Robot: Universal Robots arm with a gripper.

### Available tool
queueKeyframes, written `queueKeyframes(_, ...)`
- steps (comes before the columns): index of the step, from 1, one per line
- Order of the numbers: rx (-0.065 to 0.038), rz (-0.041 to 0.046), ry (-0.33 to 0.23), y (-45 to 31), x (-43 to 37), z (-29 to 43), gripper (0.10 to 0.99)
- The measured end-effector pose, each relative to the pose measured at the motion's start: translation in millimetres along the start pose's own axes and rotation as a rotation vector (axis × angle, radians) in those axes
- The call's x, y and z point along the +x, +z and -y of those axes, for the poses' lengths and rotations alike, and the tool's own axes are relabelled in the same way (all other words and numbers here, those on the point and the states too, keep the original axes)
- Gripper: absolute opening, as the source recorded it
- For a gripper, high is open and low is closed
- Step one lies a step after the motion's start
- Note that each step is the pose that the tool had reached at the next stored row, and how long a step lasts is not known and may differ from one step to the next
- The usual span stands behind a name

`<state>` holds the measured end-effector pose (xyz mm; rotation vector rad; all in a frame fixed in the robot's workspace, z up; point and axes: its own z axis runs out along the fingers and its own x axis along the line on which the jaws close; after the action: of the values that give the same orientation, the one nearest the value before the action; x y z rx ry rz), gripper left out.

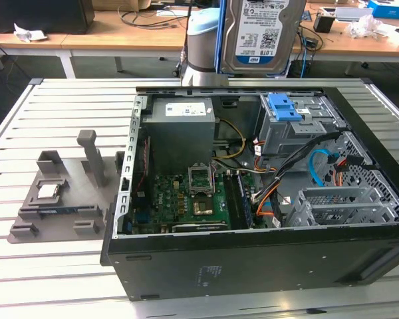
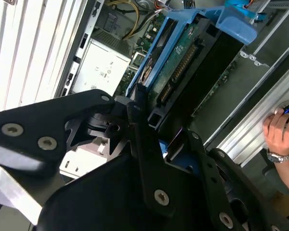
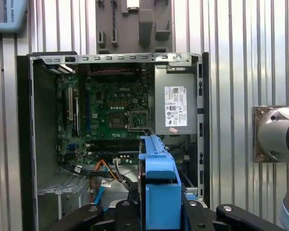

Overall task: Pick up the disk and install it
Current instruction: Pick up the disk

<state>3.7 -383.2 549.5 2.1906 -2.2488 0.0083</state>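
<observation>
The gripper point(image 2: 159, 126) is closed on the disk point(image 1: 263, 33), held at the top centre of the exterior view. To do this well, I think the disk should be lined up square with the drive cage point(image 1: 289, 126) below it.

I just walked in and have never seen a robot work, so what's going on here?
A robot arm holds the disk up in the air above an open computer case that lies on its side on a slatted metal table. Its tool is clamped on the blue-railed disk. The disk is not in the case yet; the grey drive cage with a blue latch sits inside the case. A person's hand is near the table's edge.
</observation>
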Motion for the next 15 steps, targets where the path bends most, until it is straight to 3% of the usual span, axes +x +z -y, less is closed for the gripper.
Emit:
queueKeyframes(13, 0.0, -0.0005, 0.0, 0.3, 36.7, 1.9, 0.365)
queueKeyframes(15, 0.0, -0.0007, 0.0, 0.4, 45.2, 2.2, 0.365)
